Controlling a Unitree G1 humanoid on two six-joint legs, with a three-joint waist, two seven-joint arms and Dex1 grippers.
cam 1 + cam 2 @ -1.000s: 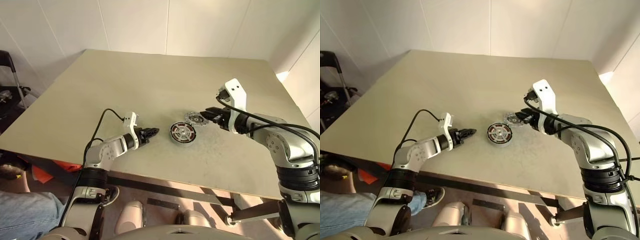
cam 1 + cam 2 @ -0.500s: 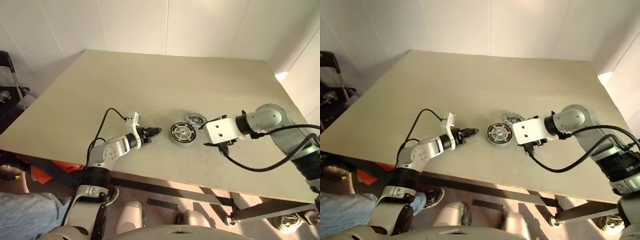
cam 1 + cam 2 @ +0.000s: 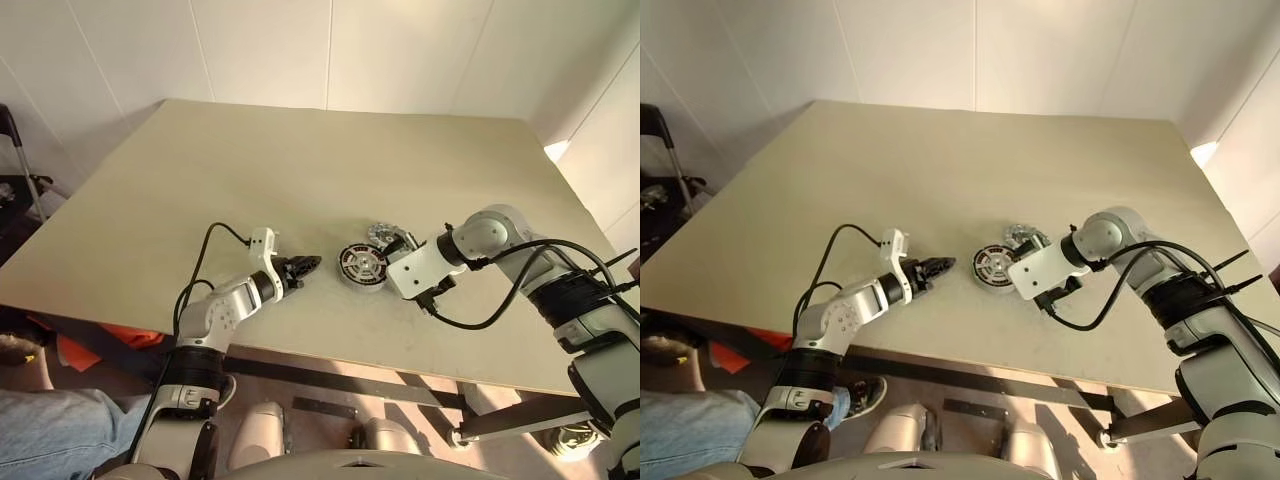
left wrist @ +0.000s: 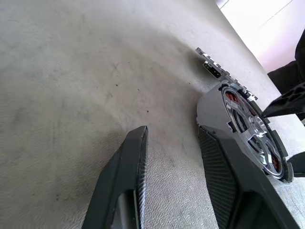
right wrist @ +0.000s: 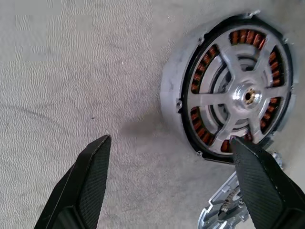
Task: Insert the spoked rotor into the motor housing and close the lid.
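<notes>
**Beige counter before white panelled walls: rotor seated, lid still off**

The counter [image 3: 250,160] is a plain, pale slab, and the task's parts are grouped near its front edge. Nearest the robot, the left fingers [image 4: 128,181] lie low and almost level over the counter. They point at the side of the motor housing [image 3: 360,268] from just short of it. They are parted, with bare counter showing between them, and they hold nothing.

The housing lies flat with its open face up, coppery windings visible round its inside. The spoked rotor [image 5: 249,98] appears to sit inside the housing already: pale spokes run from a bright hub out to the ring, level with the rim. Insertion is therefore judged done, though the pictures cannot confirm full seating.

The right fingers [image 5: 86,181] hang spread wide and empty, angled down at the housing. One is clear over bare counter, and the other is at the housing's rim, on the side where the lid lies.

Just beyond the housing, touching or nearly touching its far edge, the lid [image 3: 388,236] lies flat on the counter, not yet picked up. What remains is to grasp the lid, centre it over the housing and press it closed.
</notes>
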